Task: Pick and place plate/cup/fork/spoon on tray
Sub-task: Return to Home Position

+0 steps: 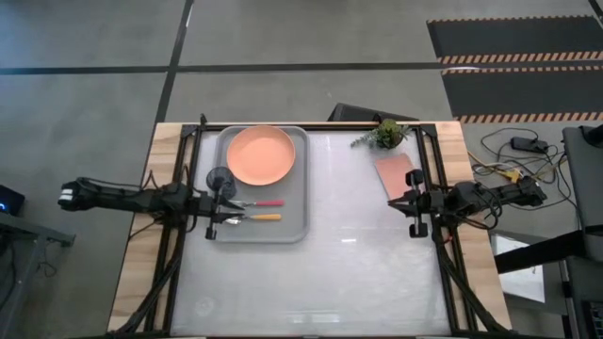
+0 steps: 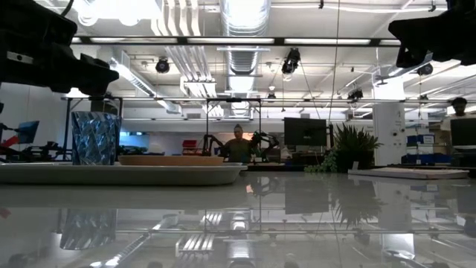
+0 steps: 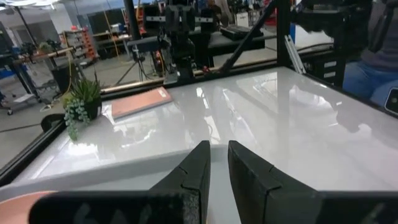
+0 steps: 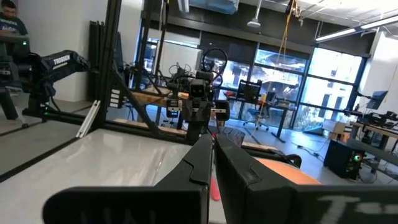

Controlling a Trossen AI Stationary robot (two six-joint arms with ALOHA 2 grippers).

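Our left pincer is hovering nearly closed over the tray's edge; our right pincer is waiting closed.

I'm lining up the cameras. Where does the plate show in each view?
High: plate in the tray's far half.
Low: left, a thin orange edge right of the cup.
Left wrist: orange sliver, bottom-left corner.
Right wrist: orange patch.
Shared landmark: the plant, except in right wrist.
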